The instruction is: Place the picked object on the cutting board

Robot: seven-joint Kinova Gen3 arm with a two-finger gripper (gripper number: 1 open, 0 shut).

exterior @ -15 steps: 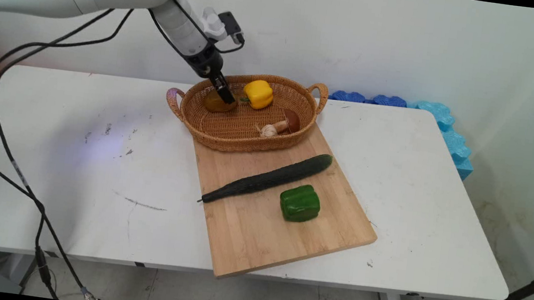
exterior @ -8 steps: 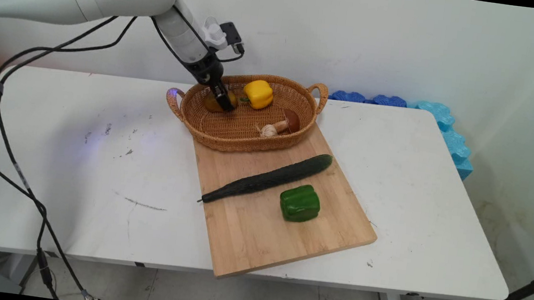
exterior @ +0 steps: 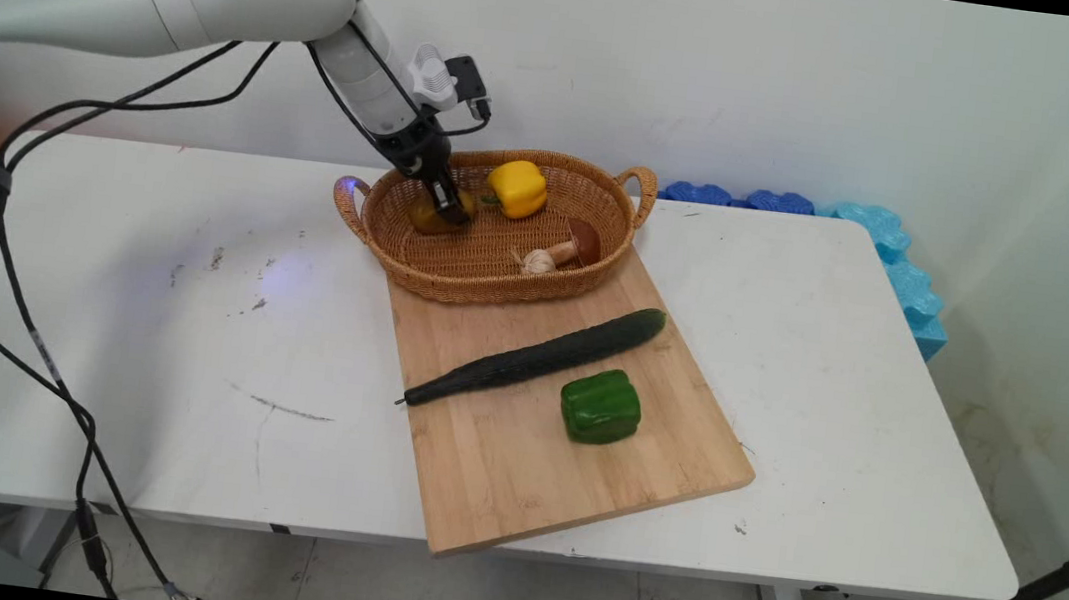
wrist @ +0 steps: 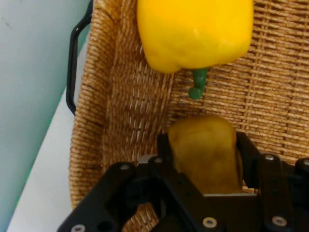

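Hand view: gripper [wrist: 205,145] is clamping its 2 fingers on a brownish-yellow fruit [wrist: 205,152], lower centre of frame.
Main view: fruit is sitting in the wicker basket [exterior: 487,275], upper centre, just beside the yellow pepper [exterior: 517,187].
Others: mushroom [exterior: 569,246] lying in basket; cucumber [exterior: 538,356] and green pepper [exterior: 600,406] lying on board [exterior: 515,469].
Risk: rounded fruit is possibly slipping; pepper stem [wrist: 197,83] near, may get nudged.

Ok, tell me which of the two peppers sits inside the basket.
The yellow pepper, in the wicker basket beside the gripper. The green pepper lies outside on the cutting board.
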